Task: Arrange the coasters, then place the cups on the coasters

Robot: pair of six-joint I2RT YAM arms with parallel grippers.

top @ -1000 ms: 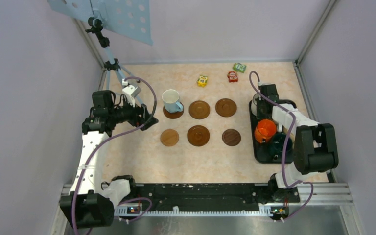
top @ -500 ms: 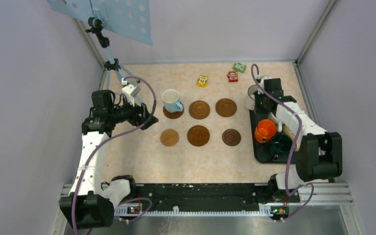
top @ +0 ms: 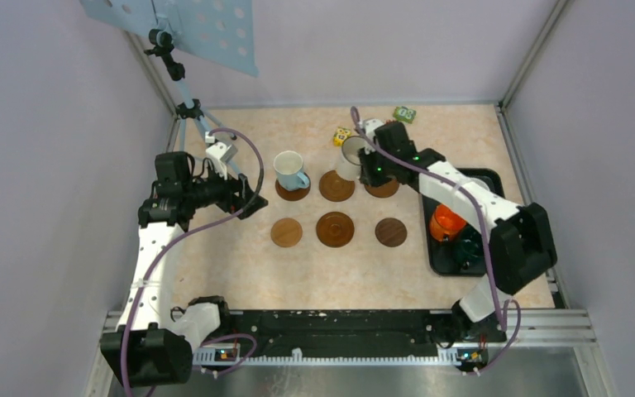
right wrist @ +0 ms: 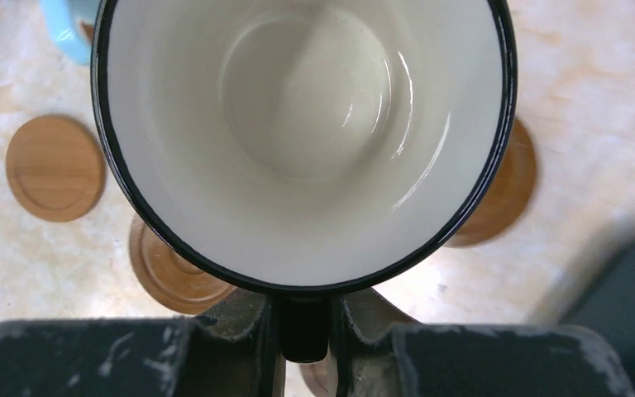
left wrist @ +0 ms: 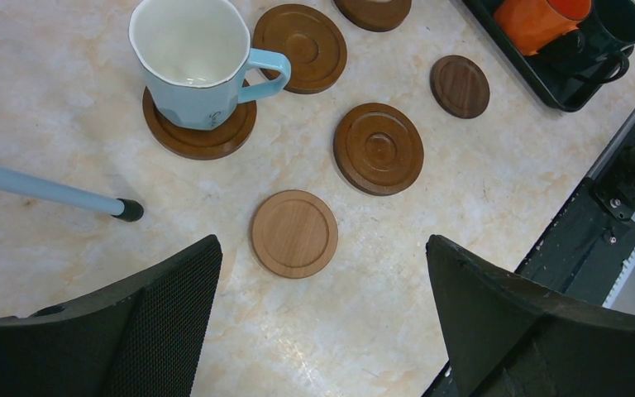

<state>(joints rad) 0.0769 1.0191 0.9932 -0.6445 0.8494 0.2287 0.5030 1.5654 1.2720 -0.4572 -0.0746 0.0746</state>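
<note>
Right arm: the right gripper (right wrist: 304, 329) was closed on the handle of the white ceramic mug with a dark rim (right wrist: 298, 141). One finger (right wrist: 248, 335) sat on each side of the handle, and the handle filled the gap between them. The cup body stuck out past the fingertips with its open mouth towards the wrist camera.

Position, taken from the light blue ceramic mug (top: 289, 169): the dark-rimmed mug (top: 353, 153) hung just to its right, at the far edge of the neighbouring dark brown wooden coaster (top: 336, 187). Whether it touched that coaster could not be told from the top view.

The blue mug stood upright on its own round brown wooden coaster (left wrist: 202, 132), handle pointing right.

Left arm: the left gripper (left wrist: 322, 248) was left of and nearer than the blue mug. Its fingers (left wrist: 140, 327) stood wide apart and held nothing. In the wrist view a pale wooden coaster (left wrist: 294, 233) lay on the table between and beyond the two tips, touching neither.

Well to the right of the blue mug, an orange ceramic mug (top: 447, 222) and a dark green ceramic mug (top: 469, 246) sat in the black rectangular tray (top: 435, 263).
</note>
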